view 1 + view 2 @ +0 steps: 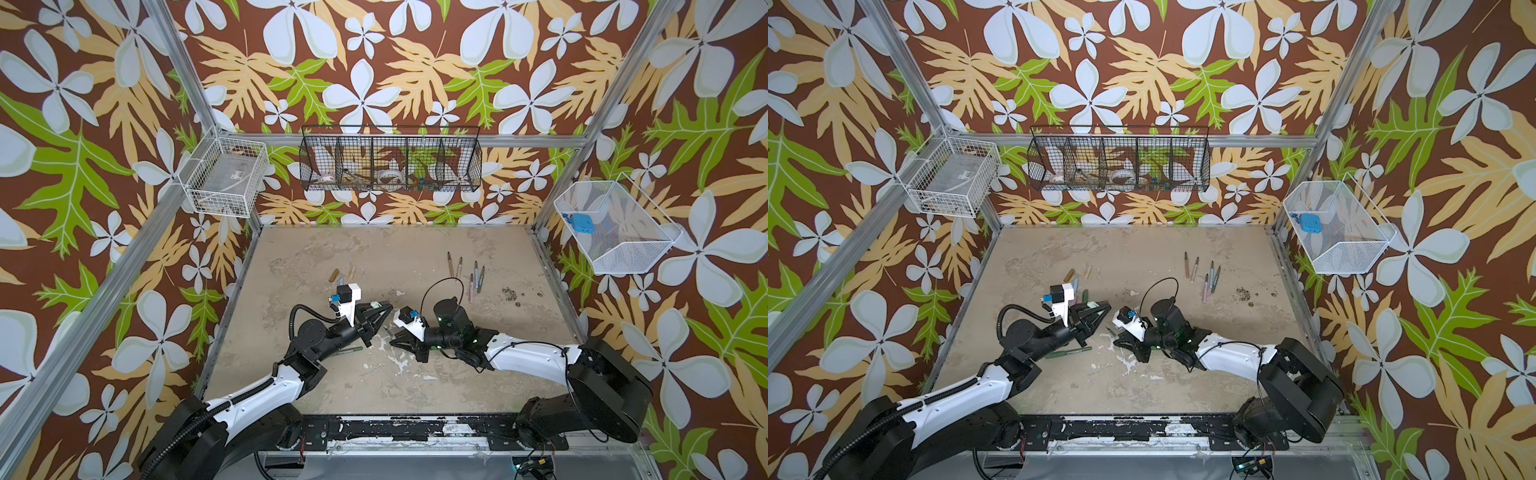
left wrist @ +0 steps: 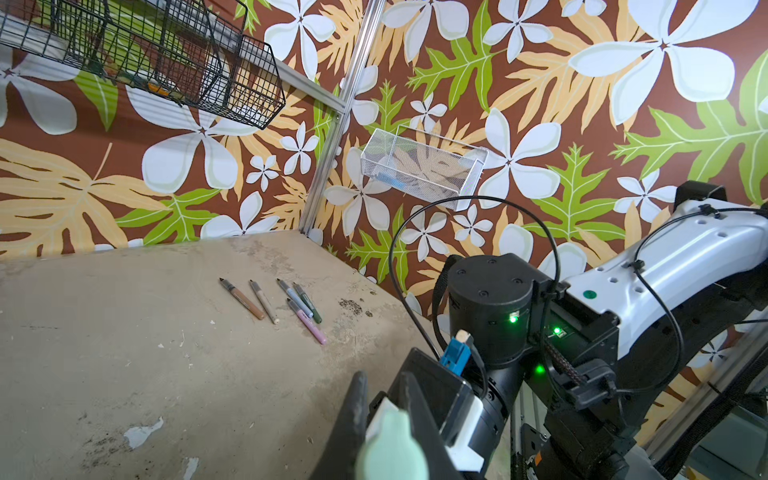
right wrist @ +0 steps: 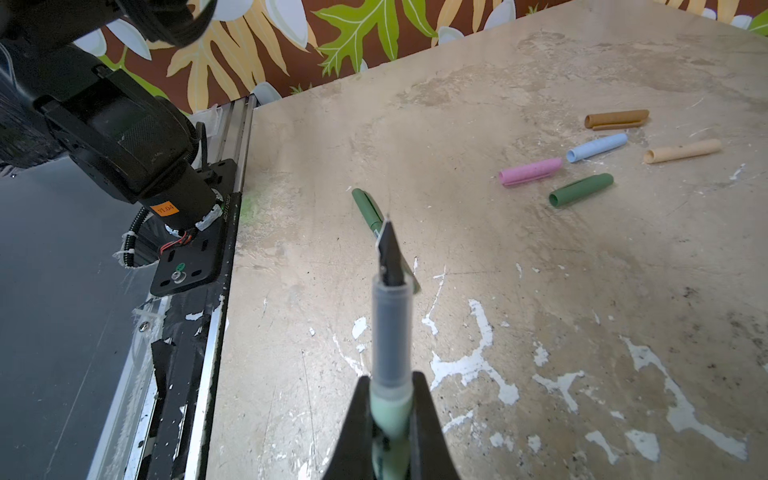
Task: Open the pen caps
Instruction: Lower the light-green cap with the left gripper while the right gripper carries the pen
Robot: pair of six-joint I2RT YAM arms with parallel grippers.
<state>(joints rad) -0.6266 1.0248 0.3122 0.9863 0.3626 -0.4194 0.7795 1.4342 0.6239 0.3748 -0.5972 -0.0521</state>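
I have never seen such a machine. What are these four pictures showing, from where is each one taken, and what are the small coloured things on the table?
This is a robot with two arms; each ends in a gripper, a two-finger clamp. Two pictures come from one camera above, looking down on the whole table. The other two come from small cameras on the wrists, looking out past each clamp. The left gripper is shut on a pale green cap. The right gripper is shut on the matching pen, its dark tip bare. On the table lie five uncapped pens on the right, five loose caps on the left, and one dark green pen near the left arm, apparently still capped.
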